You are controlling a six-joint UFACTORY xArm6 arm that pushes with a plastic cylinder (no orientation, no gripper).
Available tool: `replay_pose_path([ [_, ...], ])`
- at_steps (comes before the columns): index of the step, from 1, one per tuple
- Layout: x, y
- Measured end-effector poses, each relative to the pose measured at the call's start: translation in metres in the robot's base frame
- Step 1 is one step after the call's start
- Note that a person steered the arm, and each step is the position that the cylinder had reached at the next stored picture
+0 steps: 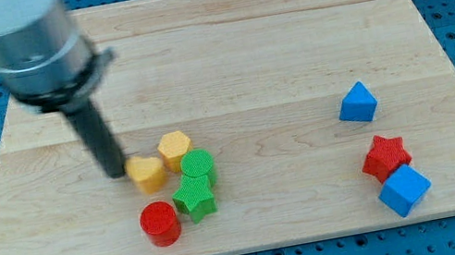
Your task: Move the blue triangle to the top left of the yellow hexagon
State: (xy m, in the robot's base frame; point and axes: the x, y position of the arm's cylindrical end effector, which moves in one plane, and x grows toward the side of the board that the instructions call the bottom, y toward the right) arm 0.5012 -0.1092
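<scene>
My tip [116,173] beside yellow heart [147,172]

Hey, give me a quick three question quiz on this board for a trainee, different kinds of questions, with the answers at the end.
1. True or false: my tip is beside the blue triangle.
2. Which block lies nearest my tip? A) red star B) yellow heart C) blue cube
3. Fill in: the yellow hexagon sits toward the view's ____ of the blue triangle.

Key
1. False: my tip is at the yellow heart's left edge, far across the wooden board from the triangle.
2. B
3. left
</scene>
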Motion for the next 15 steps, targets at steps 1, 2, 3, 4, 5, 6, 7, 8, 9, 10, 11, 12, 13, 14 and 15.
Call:
replay_pose_path([
  [1,0.0,0.026],
  [2,-0.052,0.009],
  [3,-0.092,0.007],
  [4,-0.091,0.08],
  [5,-0.042,0.078],
  [6,-0.028,0.066],
  [7,-0.04,0.136],
  [8,-0.024,0.256],
  [9,0.012,0.281],
  [10,0.013,0.343],
  [11,-0.007,0.387],
  [12,-0.01,0.33],
  [13,-0.01,0.289],
  [14,-0.029,0.307],
  [15,-0.011,0.254],
])
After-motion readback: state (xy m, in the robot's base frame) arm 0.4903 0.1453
